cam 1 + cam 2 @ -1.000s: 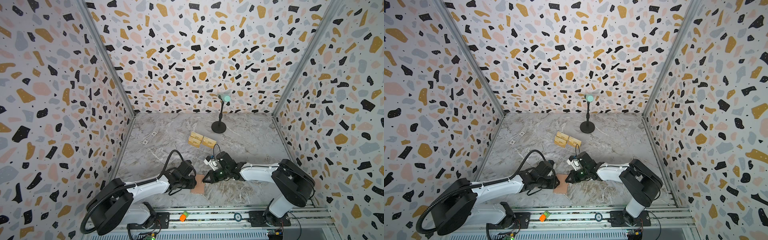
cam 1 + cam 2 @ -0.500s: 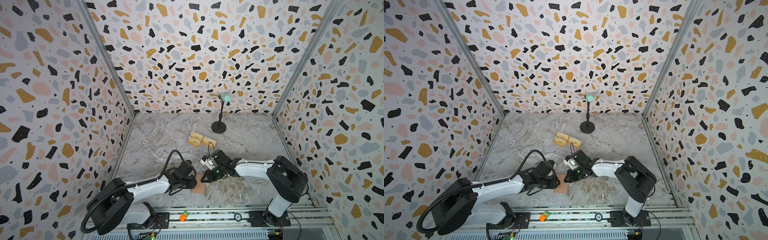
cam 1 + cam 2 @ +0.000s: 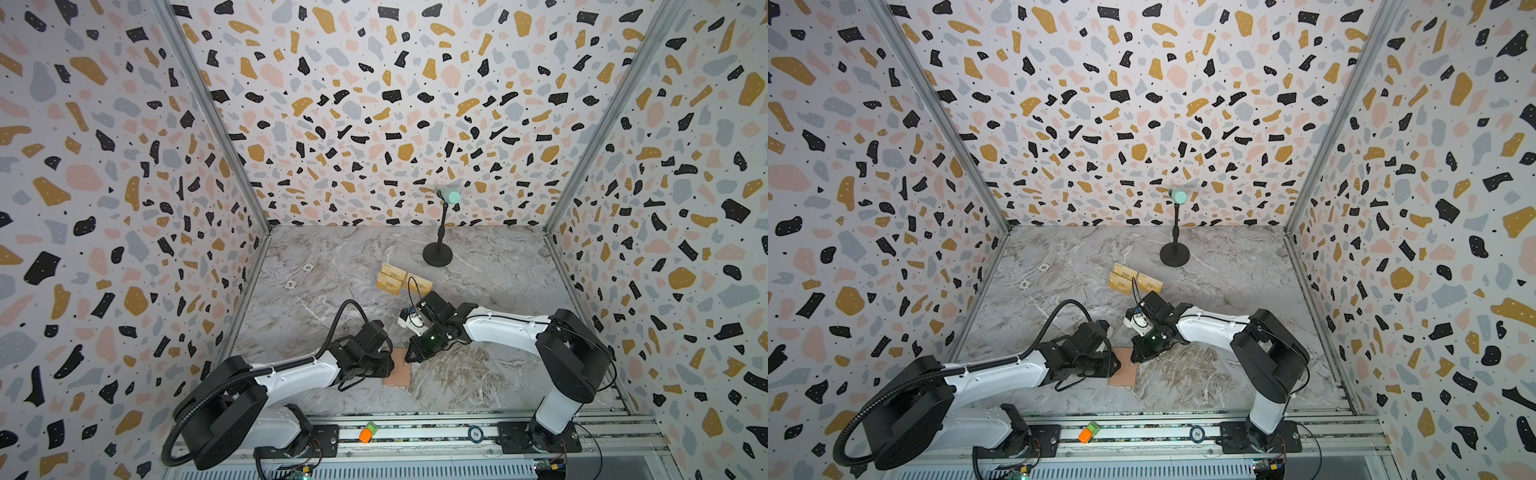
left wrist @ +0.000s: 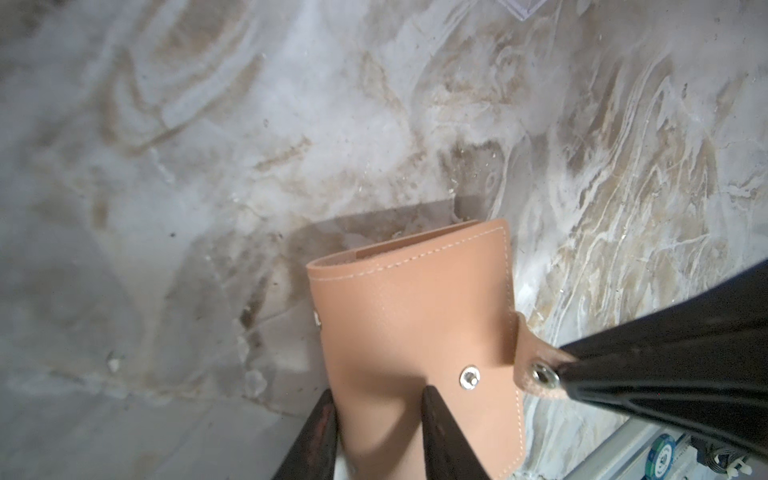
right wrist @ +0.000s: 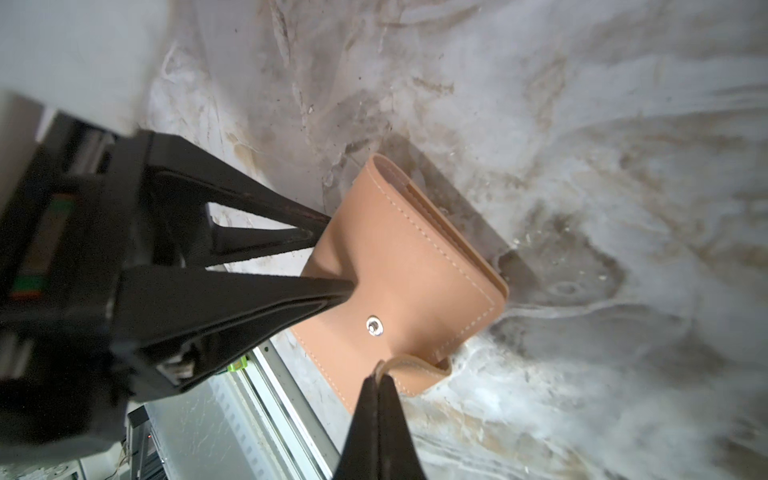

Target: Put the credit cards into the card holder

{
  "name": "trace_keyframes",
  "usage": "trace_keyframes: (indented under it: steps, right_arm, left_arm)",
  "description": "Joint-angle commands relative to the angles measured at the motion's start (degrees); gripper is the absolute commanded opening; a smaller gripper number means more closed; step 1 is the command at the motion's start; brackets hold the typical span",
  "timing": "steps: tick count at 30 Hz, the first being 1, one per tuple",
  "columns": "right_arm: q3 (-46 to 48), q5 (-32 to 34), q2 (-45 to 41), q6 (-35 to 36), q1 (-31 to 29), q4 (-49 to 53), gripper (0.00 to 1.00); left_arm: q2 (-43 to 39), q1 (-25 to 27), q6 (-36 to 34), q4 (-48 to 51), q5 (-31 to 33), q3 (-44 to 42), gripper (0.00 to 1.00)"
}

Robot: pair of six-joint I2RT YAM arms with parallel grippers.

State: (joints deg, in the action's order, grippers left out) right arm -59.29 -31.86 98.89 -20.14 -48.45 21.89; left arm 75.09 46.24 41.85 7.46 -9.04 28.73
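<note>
Jaws: left gripper (image 4: 376,392) part-open, clamping card holder (image 4: 415,316) by one edge; right gripper (image 5: 380,374) pinched tight on its strap (image 5: 411,361) | Hidden: inner sleeves unseen, cover folded over | Holder: salmon, stitched, unsnapped, at table (image 3: 478,395) front | credit cards (image 3: 392,277): gold, print illegible, mid-table

The credit cards (image 3: 391,277) carry print too small to read.

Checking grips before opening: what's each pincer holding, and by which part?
Left pincer clamps the card holder by one edge; right pincer pinches its snap strap.
</note>
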Motion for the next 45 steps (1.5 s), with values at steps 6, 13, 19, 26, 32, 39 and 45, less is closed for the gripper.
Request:
trace_keyframes:
  steps: [6,13,19,26,32,39,45]
  right_arm:
    - [-3.44,2.31,-0.50,4.20,-0.33,6.82,0.00]
    - [-4.21,0.46,2.33,2.67,-1.38,3.38,0.00]
    - [-7.24,1.18,5.43,4.52,-2.18,6.14,0.00]
    - [-7.99,0.74,6.38,4.40,-2.50,6.02,0.00]
    - [-8.02,1.03,6.88,3.78,-3.04,5.31,0.00]
    - [-9.87,2.47,9.02,5.46,-4.29,8.50,0.00]
    - [-10.84,4.26,9.76,5.22,-4.49,9.52,0.00]
  left_arm:
    - [0.62,0.43,0.37,1.33,0.36,-0.96,0.35]
    - [-0.20,0.52,0.26,1.72,0.45,-1.40,0.35]
    - [-0.22,0.52,0.28,1.75,0.43,-1.31,0.35]
    - [-0.23,0.50,0.34,1.46,0.35,-1.22,0.35]
    - [-0.29,0.52,0.49,1.14,0.25,-1.48,0.35]
    - [-0.12,0.52,0.44,0.89,0.07,-1.57,0.35]
    - [-0.30,0.52,0.43,0.90,0.10,-1.64,0.35]
